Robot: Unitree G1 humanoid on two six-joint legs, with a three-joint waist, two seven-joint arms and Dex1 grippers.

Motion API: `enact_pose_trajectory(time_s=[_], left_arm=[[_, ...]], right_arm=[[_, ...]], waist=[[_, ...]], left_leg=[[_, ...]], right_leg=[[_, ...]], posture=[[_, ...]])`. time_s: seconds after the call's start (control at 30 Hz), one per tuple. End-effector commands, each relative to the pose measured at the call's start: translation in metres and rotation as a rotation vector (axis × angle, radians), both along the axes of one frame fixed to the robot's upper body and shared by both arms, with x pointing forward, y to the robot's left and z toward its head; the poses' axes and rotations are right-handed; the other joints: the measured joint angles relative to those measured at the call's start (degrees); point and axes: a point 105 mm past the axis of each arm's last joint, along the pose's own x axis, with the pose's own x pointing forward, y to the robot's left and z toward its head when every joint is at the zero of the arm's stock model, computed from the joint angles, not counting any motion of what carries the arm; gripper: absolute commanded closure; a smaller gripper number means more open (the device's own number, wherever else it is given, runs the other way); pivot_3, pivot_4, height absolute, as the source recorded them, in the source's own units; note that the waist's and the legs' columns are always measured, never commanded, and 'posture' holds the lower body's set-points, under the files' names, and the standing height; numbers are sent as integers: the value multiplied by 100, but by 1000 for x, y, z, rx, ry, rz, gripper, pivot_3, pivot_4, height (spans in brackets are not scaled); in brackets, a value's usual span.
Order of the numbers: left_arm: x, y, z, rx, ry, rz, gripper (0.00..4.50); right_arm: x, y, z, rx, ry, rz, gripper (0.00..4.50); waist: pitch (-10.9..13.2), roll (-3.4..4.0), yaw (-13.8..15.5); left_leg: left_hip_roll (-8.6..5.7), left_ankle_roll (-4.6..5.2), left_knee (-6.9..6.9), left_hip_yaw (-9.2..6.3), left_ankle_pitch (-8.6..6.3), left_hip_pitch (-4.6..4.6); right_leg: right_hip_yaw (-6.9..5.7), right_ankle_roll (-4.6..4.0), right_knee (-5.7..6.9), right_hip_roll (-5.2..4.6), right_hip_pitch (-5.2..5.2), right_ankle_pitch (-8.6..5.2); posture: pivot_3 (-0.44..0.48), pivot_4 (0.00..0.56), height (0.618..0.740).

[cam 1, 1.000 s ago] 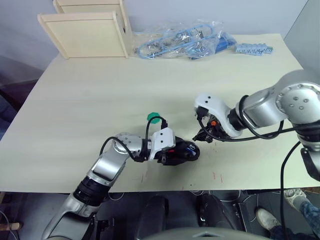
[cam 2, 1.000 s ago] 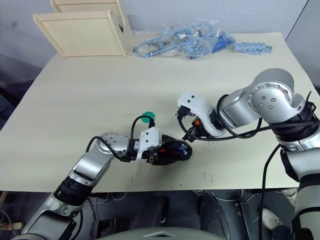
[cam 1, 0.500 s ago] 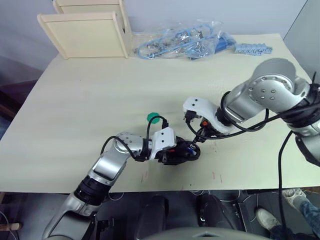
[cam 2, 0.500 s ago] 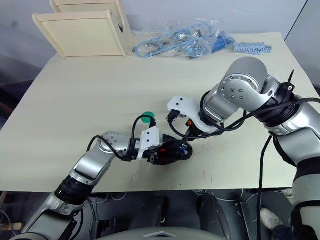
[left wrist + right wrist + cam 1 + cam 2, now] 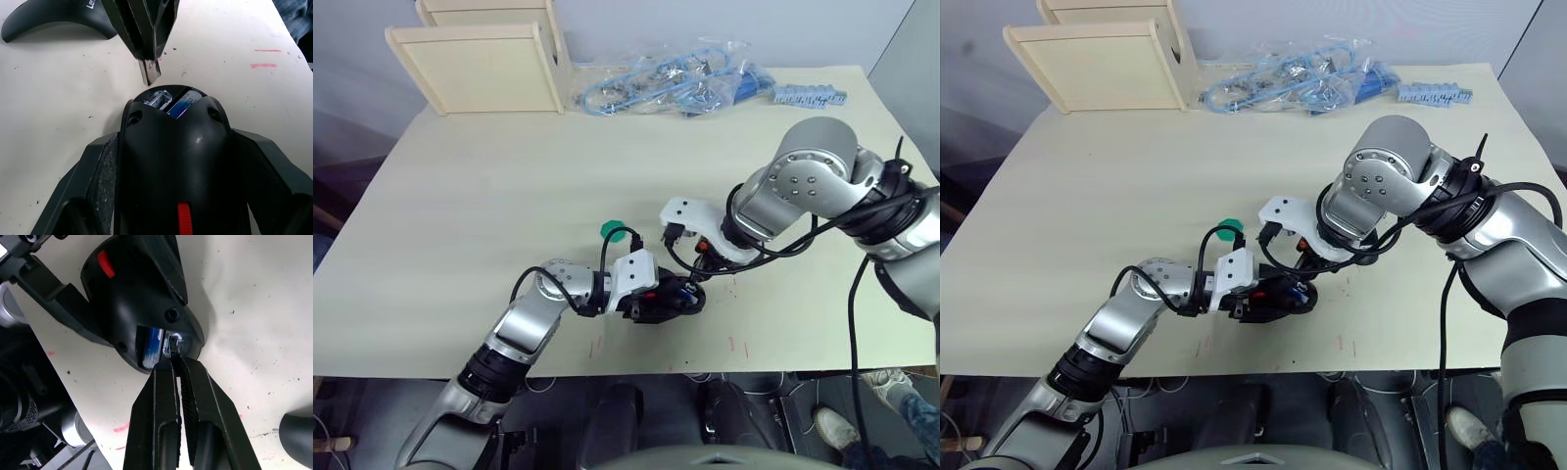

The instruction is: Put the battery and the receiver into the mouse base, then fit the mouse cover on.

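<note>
While the left tool point(image 5: 658, 300) clamps the mouse base point(image 5: 173, 161) by its flanks on the counter point(image 5: 489, 186), the right tool point(image 5: 177, 363) stands closed on a small metal piece, judged to be the receiver point(image 5: 149, 71), at the open end of the base. The battery point(image 5: 153, 345) lies seated in its bay, beside the receiver slot. Risks noted: a misaligned push could jam the receiver against the slot edge or lever the base out of the left grip; early release could drop it onto the counter. The mouse cover point(image 5: 54, 19) lies nearby, not yet fitted.
</note>
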Motion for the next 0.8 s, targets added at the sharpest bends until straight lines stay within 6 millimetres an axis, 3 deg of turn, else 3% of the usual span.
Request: enact_pose_trajectory(time_s=[0.03,0.8], left_arm=[[-4,-3,0,4,-9,-13,1576],[-6,-2,-2,4,-6,-7,1576]], right_arm=[[1,1,3,-4,-18,2,4500],[-2,1,-10,-8,20,-11,4500]], waist=[[0,0,0],[0,0,-4]], left_leg=[[0,0,0,0,0,0],[0,0,0,-2,0,0]], right_leg=[[0,0,-1,0,0,0],[0,0,0,0,0,0]], posture=[[0,150,740],[0,150,740]])
